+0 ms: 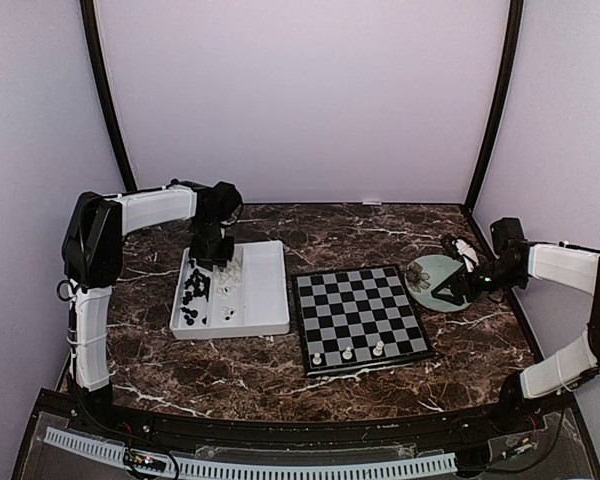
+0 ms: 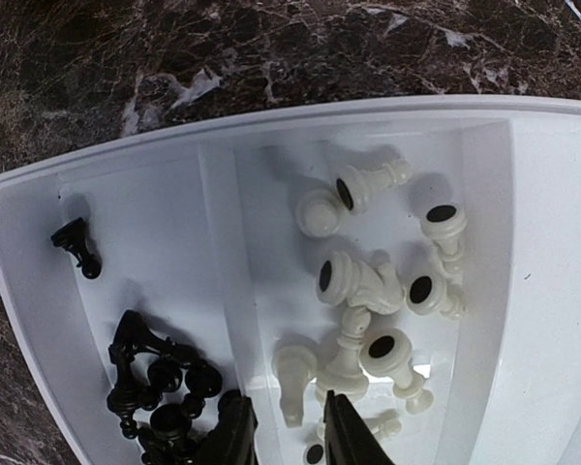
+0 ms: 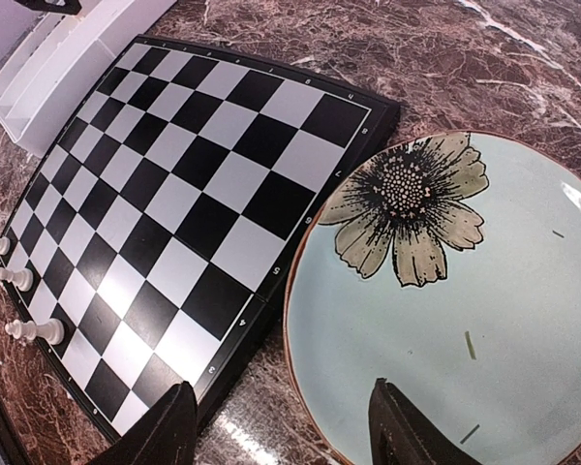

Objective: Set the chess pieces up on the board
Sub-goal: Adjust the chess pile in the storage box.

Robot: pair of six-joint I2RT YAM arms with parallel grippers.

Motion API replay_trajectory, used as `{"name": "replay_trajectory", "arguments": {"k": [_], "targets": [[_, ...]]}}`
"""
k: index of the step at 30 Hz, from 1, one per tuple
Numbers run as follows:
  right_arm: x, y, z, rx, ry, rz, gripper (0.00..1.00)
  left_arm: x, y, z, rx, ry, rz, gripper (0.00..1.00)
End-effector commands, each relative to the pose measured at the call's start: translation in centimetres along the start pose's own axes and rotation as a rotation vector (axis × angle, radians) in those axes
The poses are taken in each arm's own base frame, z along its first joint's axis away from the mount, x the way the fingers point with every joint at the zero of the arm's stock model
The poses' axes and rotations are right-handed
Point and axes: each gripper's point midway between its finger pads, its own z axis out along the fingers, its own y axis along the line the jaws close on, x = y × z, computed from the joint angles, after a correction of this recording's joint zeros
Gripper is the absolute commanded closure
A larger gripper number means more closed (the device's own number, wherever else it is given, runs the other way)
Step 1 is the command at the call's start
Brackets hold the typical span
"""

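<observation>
- the board (image 1: 360, 315) lies flat, right of centre on the marble worktop (image 1: 240, 365), nearer the front edge.
- three white pieces (image 1: 347, 353) stand upright along its front row.
- a white tray (image 1: 265, 290) sits just left of the board. black pieces (image 2: 160, 378) are heaped in its leftmost compartment, and loose white pieces (image 2: 368, 281) lie toppled in the next.
- the left gripper (image 2: 289, 431) hangs over the toppled white pieces, fingers narrowly apart, the narrow end of one seen between them.
- the right gripper (image 3: 281, 402) hovers near the right edge over a pale green flowered plate (image 3: 484, 320), spread wide and empty.
</observation>
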Motion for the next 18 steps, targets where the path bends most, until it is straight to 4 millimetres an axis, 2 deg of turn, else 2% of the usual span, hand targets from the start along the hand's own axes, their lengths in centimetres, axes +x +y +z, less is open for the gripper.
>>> {"name": "replay_trajectory", "arguments": {"k": [1,6,13,18], "targets": [[-0.1,0.0,0.0,-0.004,-0.002,-0.009,0.38,0.4,0.0,1.8,0.000,0.020,-0.014,0.75],[-0.1,0.0,0.0,-0.004,-0.002,-0.008,0.38,-0.1,-0.9,1.6,0.038,0.015,-0.009,0.76],[-0.1,-0.1,0.0,-0.005,0.000,-0.007,0.38,-1.1,-1.9,-1.7,0.002,-0.060,0.027,0.76],[-0.1,0.0,0.0,-0.008,0.000,-0.007,0.38,-0.8,-2.0,-1.7,-0.019,-0.063,0.030,0.76]]}}
